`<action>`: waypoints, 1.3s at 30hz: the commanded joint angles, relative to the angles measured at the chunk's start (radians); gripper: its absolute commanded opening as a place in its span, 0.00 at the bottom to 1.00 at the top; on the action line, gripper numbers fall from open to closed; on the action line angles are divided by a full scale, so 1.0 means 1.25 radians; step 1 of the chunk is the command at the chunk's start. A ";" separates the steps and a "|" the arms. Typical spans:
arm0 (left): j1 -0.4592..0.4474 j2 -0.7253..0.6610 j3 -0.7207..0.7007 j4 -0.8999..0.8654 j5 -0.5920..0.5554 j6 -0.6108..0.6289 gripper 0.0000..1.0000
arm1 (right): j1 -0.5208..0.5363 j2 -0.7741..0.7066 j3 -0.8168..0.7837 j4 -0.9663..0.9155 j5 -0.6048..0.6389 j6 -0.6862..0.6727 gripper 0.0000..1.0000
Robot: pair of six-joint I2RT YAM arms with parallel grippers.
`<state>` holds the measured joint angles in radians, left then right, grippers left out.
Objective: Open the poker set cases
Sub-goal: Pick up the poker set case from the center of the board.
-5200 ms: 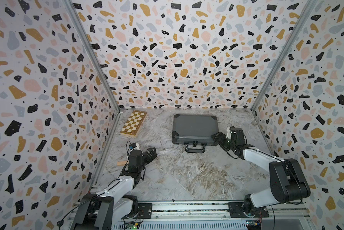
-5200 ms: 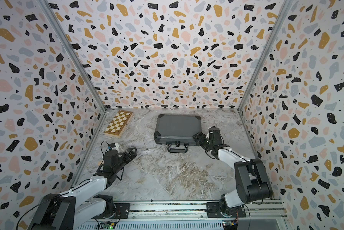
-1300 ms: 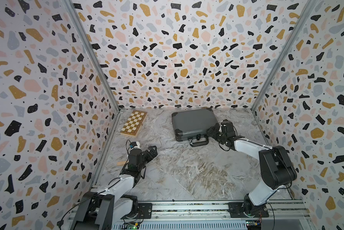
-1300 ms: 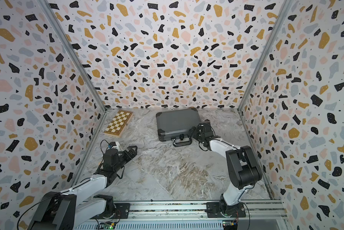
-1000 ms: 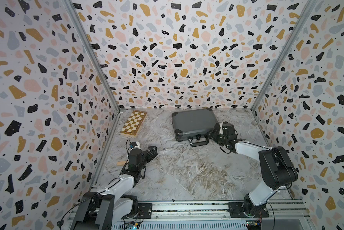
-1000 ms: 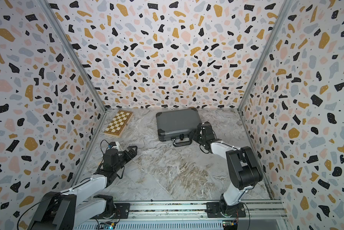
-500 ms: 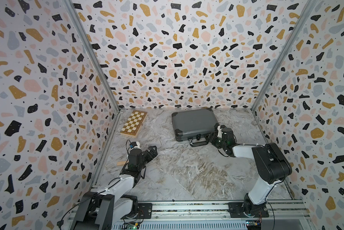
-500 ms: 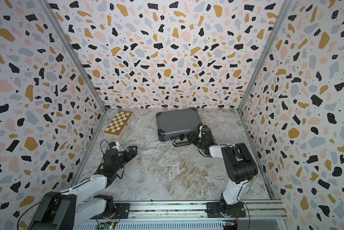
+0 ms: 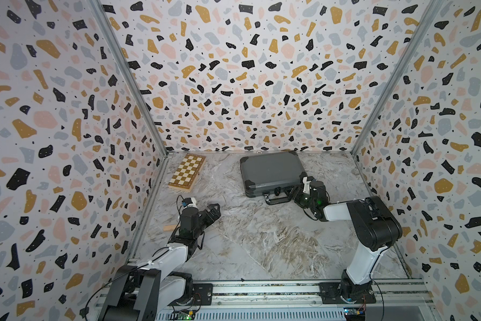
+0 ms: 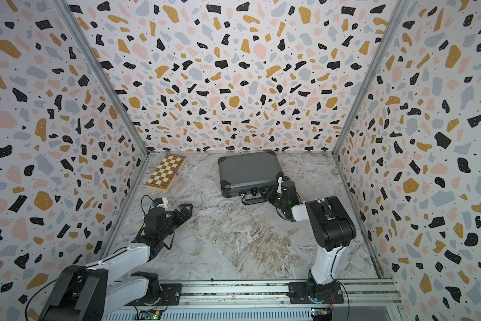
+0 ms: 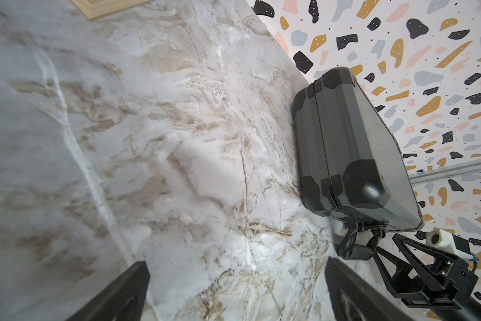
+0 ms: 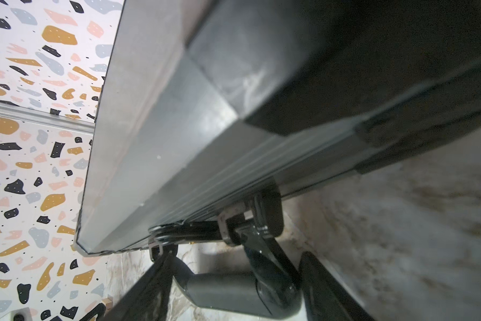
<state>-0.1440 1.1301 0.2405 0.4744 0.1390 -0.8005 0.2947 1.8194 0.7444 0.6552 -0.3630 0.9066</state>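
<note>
the poker set case (image 9: 271, 172) lies shut at the far middle of the table (image 9: 261, 241), its far right corner close to the back wall. its long axis runs left to right but is skewed, so the right end sits farther back than the left. the long side with the handle (image 9: 276, 198) faces near, which puts the hinge side far. judging from that, the lid has to swing up and away from the near edge.

the right gripper (image 9: 296, 193) is at that near edge, by the case's near right corner, so the case lies just to its far left. in the right wrist view its fingers (image 12: 155, 278) stand apart with the handle's bar (image 12: 233, 289) between them. i cannot tell whether they are pressing on it. the seam above shows no gap.

the left gripper (image 9: 212, 212) rests low at the near left with its jaws spread wide and nothing between them. it is well apart from the case and points toward it. the chessboard box (image 9: 186, 173) lies far left, clear of both. the right arm is plainly the nearer one for freeing the near edge.
</note>
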 commanded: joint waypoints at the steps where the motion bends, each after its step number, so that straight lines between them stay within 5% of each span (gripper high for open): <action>1: 0.002 0.005 0.013 0.038 0.007 0.004 0.99 | 0.010 -0.051 -0.009 0.038 -0.017 0.017 0.73; 21: 0.002 0.008 0.013 0.045 0.014 0.000 0.99 | 0.027 -0.043 -0.033 0.063 0.014 0.089 0.67; 32: 0.002 0.005 0.013 0.044 0.014 0.000 0.99 | 0.042 -0.014 -0.023 0.140 0.013 0.128 0.53; 39: 0.002 0.005 0.013 0.044 0.015 -0.001 0.99 | 0.043 -0.022 -0.029 0.162 -0.032 0.084 0.59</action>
<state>-0.1440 1.1442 0.2405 0.4950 0.1497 -0.8009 0.3107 1.8122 0.7017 0.7788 -0.2829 1.0344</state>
